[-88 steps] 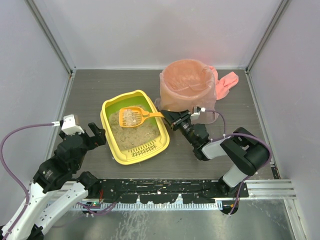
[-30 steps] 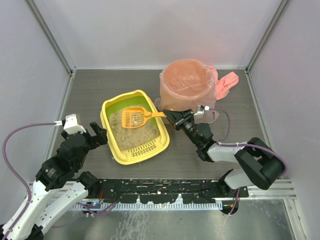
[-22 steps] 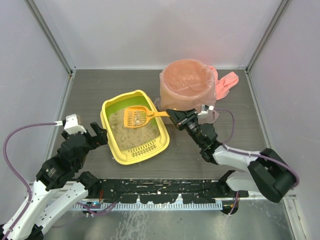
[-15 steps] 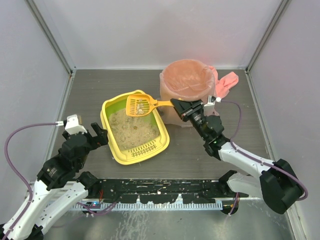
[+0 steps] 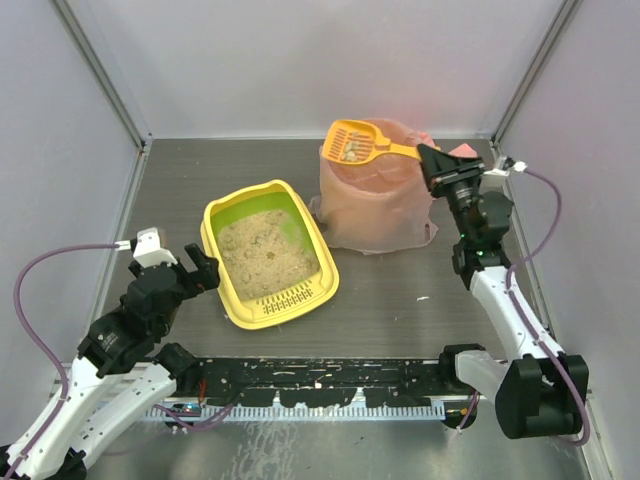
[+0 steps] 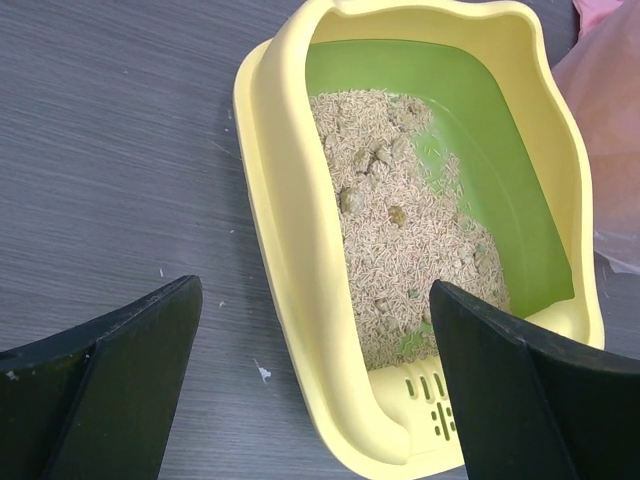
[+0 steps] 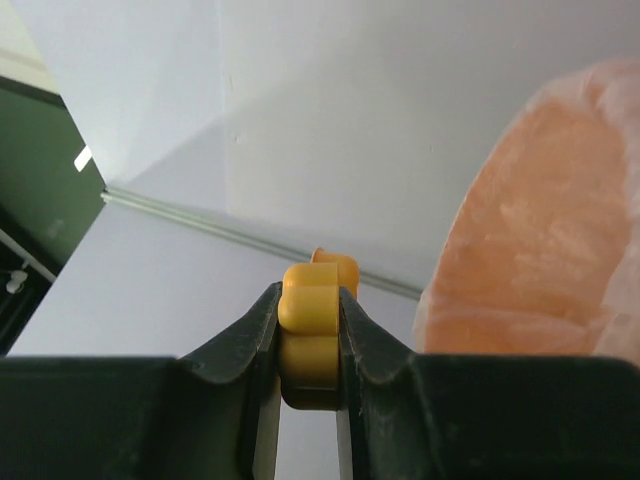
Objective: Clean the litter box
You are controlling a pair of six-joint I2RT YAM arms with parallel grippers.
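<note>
From above, the litter box (image 5: 212,216) sits on the table (image 5: 400,290) left of centre, its slotted ledge toward the arms and sandy litter (image 5: 262,252) covering its floor. Just to its right stands the round bin (image 5: 372,205) lined with a pink bag. The right gripper (image 5: 432,158) is up beside the bin's right rim, clamped on the handle of an orange scoop (image 5: 352,140). The scoop's head hangs over the bin's far rim with a few clumps in it. The left gripper (image 5: 190,268) hovers just left of the litter box with its jaws spread wide and nothing between them.

The left wrist camera looks down on the litter box (image 6: 268,230) between two dark fingers (image 6: 120,400) standing far apart. The litter (image 6: 400,250) lies heaped toward the slotted end, leaving green floor bare at the far end, and small clumps (image 6: 365,165) show in it. An edge of the pink bag (image 6: 612,130) shows at right.

The right wrist camera shows the jaws pinched tight on the scoop's orange handle (image 7: 310,335), with the pink bag (image 7: 540,230) bulging at right.
</note>
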